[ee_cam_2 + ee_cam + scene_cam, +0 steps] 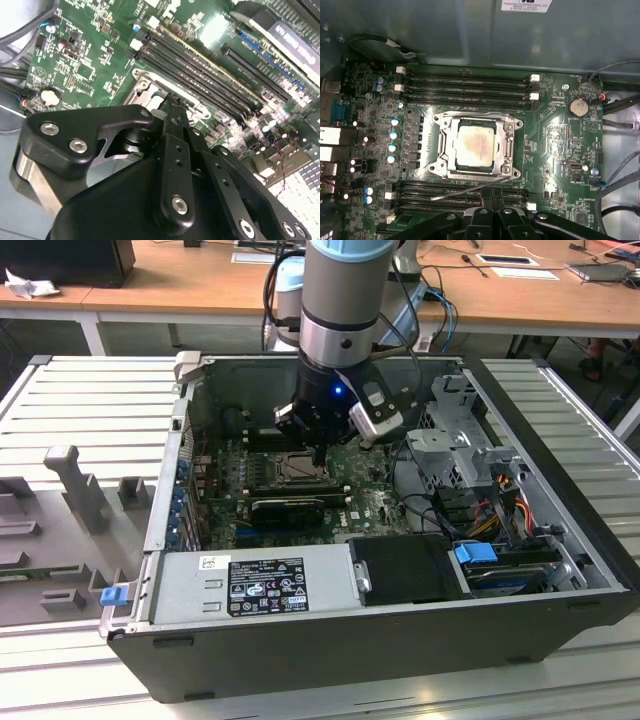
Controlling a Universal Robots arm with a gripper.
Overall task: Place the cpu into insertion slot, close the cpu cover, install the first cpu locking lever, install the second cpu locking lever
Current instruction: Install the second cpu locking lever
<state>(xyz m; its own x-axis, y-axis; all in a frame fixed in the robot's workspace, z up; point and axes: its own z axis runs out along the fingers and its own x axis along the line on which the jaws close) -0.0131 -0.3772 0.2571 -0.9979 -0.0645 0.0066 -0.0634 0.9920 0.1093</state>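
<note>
The cpu [476,145] was seated in the insertion slot [451,172], framed by the lowered cpu cover [509,145]. The gripper [492,192] was held beside it, fingers [172,107] pressed together.

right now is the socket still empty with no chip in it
No, in the first wrist view the chip already sits in the socket, with the silver cover frame lying closed around it.

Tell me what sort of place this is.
Probably a robotics lab or workshop set up for computer assembly: an open desktop computer case lies on a slatted metal workbench, the arm's gripper hangs over its green motherboard, and wooden desks stand behind.
</note>
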